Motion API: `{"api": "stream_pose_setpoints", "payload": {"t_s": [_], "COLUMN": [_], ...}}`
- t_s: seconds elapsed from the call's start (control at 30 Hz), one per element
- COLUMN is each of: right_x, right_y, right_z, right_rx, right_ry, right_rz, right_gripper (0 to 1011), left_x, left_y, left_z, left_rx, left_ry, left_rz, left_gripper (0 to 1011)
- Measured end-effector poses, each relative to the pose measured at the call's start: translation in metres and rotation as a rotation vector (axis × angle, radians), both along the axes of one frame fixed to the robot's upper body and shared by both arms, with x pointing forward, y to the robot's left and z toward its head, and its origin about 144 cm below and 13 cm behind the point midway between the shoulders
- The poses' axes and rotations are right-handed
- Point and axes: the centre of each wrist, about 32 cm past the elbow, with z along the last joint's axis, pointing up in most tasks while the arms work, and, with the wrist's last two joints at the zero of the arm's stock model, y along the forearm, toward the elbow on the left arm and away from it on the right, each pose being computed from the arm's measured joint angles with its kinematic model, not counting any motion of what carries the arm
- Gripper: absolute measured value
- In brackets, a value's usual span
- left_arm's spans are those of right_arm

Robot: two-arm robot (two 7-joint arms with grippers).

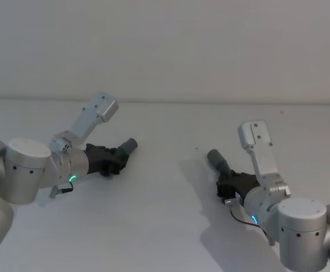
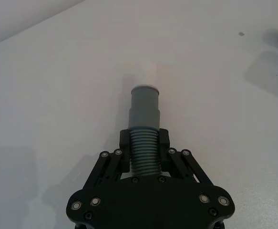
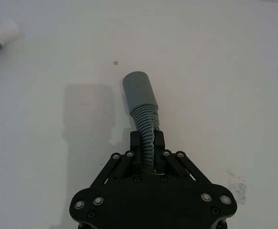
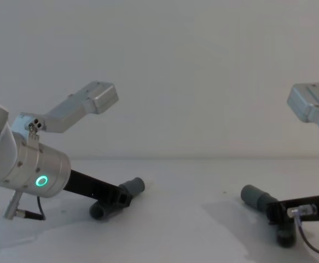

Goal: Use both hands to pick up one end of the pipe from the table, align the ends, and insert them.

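Pipe piece [image 2: 145, 107] clamped in left claw [image 2: 144, 143], second pipe piece [image 3: 139, 93] clamped in right claw [image 3: 147, 142].

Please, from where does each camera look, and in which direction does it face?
Head view: high on the robot, facing down at the table; both arms, left hand and right hand show.
Left wrist view: behind the left hand, facing along the left pipe piece.
Right wrist view: behind the right hand, facing along the right pipe piece.
Chest view: low, facing forward across the table; both arms show sideways.
Shared: head and chest views both show both pieces.
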Motion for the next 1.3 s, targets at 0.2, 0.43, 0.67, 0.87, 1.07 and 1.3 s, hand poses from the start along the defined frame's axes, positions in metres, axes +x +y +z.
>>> {"api": "stream_pose_setpoints", "payload": {"t_s": [0.2, 0.43, 0.67, 0.87, 1.07, 1.3], "right_x": [-0.001, -0.006, -0.013, -0.017, -0.019, -0.019], "right_y": [0.000, -0.003, -0.007, -0.013, -0.021, -0.032], "right_z": [-0.001, -0.003, -0.004, -0.002, 0.000, 0.001], "right_rx": [0.002, 0.016, 0.052, 0.098, 0.137, 0.169], "right_ry": [-0.004, -0.050, -0.127, -0.201, -0.256, -0.295], "right_rz": [0.003, 0.026, 0.077, 0.141, 0.218, 0.311], "right_gripper": [124, 116, 116, 108, 105, 105], "left_x": [0.000, 0.002, 0.006, 0.009, 0.013, 0.017], "left_y": [0.000, -0.003, -0.007, -0.010, -0.012, -0.009], "left_z": [0.000, 0.002, 0.010, 0.024, 0.037, 0.050], "left_rx": [0.003, 0.031, 0.079, 0.124, 0.180, 0.227], "left_ry": [0.000, -0.012, -0.049, -0.094, -0.130, -0.159], "left_rz": [0.000, -0.002, -0.008, -0.030, -0.067, -0.135], "left_gripper": [319, 319, 319, 319, 319, 319]}}
